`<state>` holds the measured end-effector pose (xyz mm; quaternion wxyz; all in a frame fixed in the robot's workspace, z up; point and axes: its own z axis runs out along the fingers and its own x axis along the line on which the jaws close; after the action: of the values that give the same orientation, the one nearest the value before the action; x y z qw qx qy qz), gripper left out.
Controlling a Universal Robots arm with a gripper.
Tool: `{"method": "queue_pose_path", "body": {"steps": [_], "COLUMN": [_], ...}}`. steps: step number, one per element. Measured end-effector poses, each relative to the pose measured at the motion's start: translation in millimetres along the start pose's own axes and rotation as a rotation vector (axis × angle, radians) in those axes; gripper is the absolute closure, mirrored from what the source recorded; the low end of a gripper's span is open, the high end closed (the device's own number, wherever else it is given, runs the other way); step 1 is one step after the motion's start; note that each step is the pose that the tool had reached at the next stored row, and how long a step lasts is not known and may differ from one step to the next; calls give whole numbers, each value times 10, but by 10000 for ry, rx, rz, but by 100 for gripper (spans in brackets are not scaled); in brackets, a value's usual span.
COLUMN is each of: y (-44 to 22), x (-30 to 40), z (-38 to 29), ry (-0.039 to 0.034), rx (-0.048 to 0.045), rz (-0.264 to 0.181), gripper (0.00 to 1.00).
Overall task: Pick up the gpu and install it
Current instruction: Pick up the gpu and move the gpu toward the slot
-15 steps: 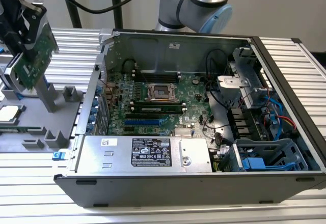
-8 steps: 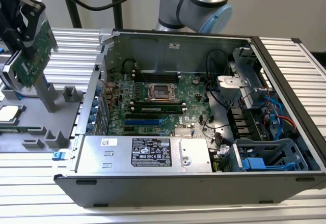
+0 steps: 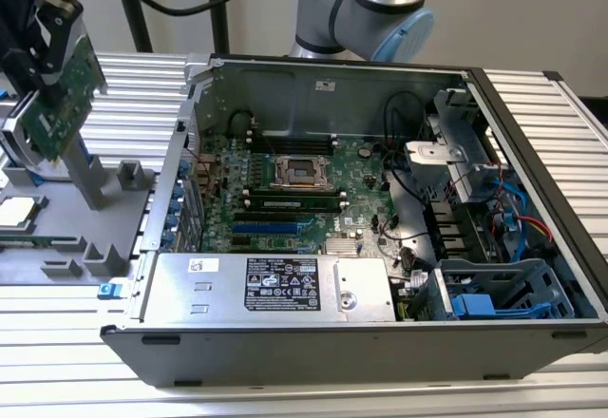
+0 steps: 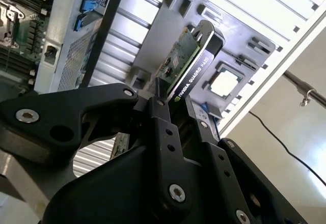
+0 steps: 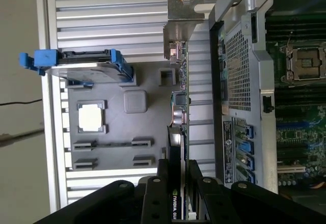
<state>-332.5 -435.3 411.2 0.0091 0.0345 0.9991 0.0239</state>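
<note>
The gpu (image 3: 65, 95) is clamped in the end effector (image 3: 47, 46), which is closed on the card's end opposite its silver bracket (image 5: 181, 25). In both wrist views the two black fingers (image 4: 162, 113) press on either face of the card, one on the green board side and one on the black cover. In the exterior view the card hangs tilted in the air, green face showing, at about ten o'clock from the open computer case (image 3: 380, 366) and outside it.

At about six o'clock from the card in the exterior view lies a gray fixture tray (image 3: 95, 211) with upright posts and shallow pockets. At about seven o'clock from the card, a square processor chip (image 3: 19, 211) sits in one of these pockets. The first wrist view also shows a drive caddy (image 5: 81, 63) with blue tabs on the tray, well apart from the card. The tray rests on the ribbed metal surface (image 3: 57, 313), just beside the case.

Inside the case, the large green motherboard (image 3: 218, 199) lies flat, with its bare processor socket (image 3: 304, 171) near the middle. A silver power supply (image 3: 275, 287) stands at about six o'clock from the socket. Cables and a blue-edged drive cage (image 3: 494, 299) are at about four o'clock. The robot arm's joint (image 3: 370, 0) rises at twelve o'clock behind the case.
</note>
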Motion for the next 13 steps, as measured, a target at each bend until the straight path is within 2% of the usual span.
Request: {"method": "queue_pose_path", "body": {"steps": [3,5,10,13], "y": [1,1,3,4], "x": [0,-1,-1,-1], "z": [-17,-30,-60,-84], "ry": [1,3,18,22], "rx": [0,-32,-237,-309], "rz": [0,-1,5,6], "gripper": [100,100,100,100]}}
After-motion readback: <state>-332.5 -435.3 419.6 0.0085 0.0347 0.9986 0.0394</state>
